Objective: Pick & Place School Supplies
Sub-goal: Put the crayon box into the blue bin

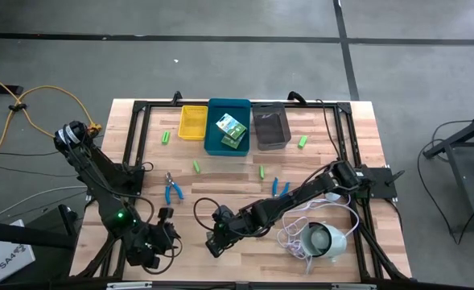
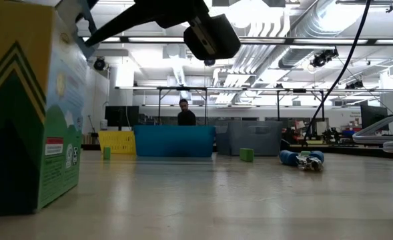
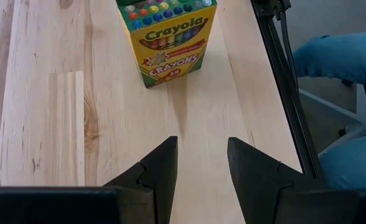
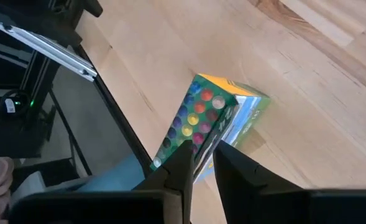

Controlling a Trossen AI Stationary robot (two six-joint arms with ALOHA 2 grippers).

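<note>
Grey concrete floor (image 1: 220,48) all around, crossed by dark straight lines (image 1: 345,36). On it, at the left side, a yellow cable (image 1: 47,93) in loose curves. At the right side, a grey metal stand (image 1: 462,145). In the middle, a table of light wooden planks (image 1: 333,173) with a black frame (image 1: 140,129) along the edges.

Seen level across the table: a large hall with a high ceiling, pale ducts (image 2: 316,23) and long bright lamps (image 2: 249,10). Far behind, desks with dark monitors (image 2: 116,117) and a person (image 2: 185,115) in dark clothing. Close to the table edge, legs in blue jeans (image 3: 338,56).
</note>
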